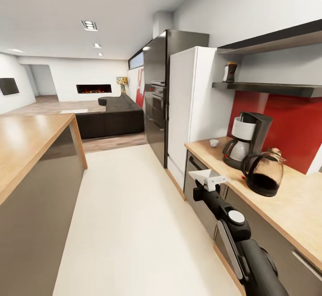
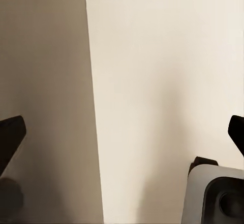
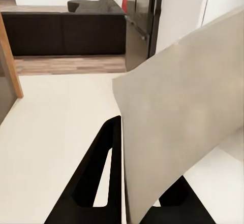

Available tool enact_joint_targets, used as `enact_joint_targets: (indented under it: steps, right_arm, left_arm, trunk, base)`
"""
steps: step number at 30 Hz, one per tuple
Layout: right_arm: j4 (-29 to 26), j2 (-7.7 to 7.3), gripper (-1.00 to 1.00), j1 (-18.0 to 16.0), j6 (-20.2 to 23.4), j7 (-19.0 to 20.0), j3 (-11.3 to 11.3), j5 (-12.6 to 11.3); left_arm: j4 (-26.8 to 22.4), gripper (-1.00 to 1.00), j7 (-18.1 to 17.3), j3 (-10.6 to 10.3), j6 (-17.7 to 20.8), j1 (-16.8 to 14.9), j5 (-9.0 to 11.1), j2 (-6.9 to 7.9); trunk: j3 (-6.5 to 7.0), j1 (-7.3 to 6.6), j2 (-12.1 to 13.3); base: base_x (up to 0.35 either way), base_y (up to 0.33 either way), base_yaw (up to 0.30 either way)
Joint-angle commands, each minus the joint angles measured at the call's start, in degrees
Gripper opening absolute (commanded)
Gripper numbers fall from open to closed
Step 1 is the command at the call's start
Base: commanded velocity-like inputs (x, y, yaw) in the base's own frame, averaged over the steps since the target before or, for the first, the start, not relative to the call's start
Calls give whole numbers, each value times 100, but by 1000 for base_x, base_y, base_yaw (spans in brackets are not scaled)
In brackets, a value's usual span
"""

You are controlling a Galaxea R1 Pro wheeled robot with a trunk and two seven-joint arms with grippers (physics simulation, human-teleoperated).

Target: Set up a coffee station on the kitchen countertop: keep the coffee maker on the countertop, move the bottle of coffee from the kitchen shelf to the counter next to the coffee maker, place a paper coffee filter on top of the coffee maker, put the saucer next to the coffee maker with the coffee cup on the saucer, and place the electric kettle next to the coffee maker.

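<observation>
One paper coffee filter (image 1: 209, 179) is clamped in the right gripper (image 1: 206, 187), lower centre-right; placement atop the coffee maker (image 1: 247, 139) is judged next. Left gripper (image 2: 122, 132) fingers are held apart.

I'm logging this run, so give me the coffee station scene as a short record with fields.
countertop: coffee maker, kettle beside it, small cup near the far end
shelf: bottle on it, not yet moved
right gripper: shut on filter, off the counter's front edge
filter placement: not yet on the coffee maker
left gripper: open, nothing between its fingers, over pale floor
saucer: cannot tell
</observation>
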Motion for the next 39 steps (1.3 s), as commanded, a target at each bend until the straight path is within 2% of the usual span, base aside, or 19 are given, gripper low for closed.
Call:
enact_joint_targets:
  steps: [1,33,39]
  right_arm:
    - [-7,3,-100,-2,32,-3,-3,21]
    - [-11,2,-100,1,23,-1,-13,21]
    - [-16,2,-100,0,18,-5,-13,21]
  left_arm:
    - [-7,100,-2,10,-6,6,-7,-1]
    - [-7,100,-2,13,-6,9,-7,-1]
    - [-7,100,-5,10,-5,8,-7,-1]
  trunk:
    - [0,5,-2]
    - [0,5,-2]
    - [13,5,-2]
  base:
    - [283,232,0]
    - [283,232,0]
    - [297,186,-154]
